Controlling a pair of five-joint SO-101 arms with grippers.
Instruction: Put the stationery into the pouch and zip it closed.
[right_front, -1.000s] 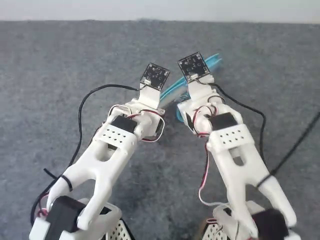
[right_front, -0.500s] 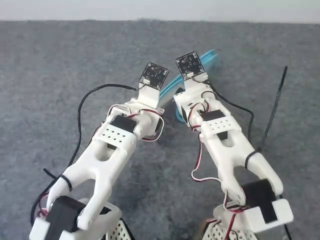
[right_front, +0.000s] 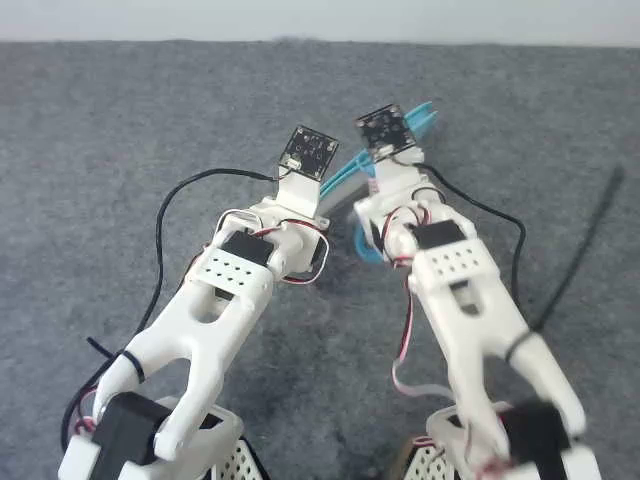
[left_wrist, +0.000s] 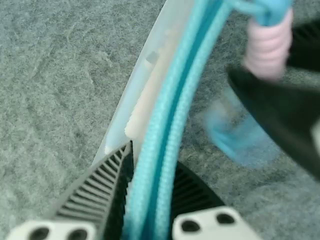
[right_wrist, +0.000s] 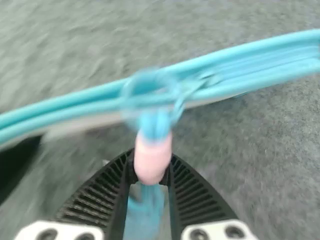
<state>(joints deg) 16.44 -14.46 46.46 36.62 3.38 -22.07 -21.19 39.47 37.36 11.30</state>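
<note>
Pouch (left_wrist: 165, 115) is judged light, soft, floppy. Its zipper edge is clamped by left gripper (left_wrist: 151, 162). Pink zipper pull (right_wrist: 151, 150), the best hold, is pinched by right gripper (right_wrist: 150, 172).

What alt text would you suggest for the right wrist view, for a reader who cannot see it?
The right gripper is shut on the pink zipper pull, joined by a blue loop to the turquoise edge of the pouch. That edge runs across the view with the grey table behind it.
</note>
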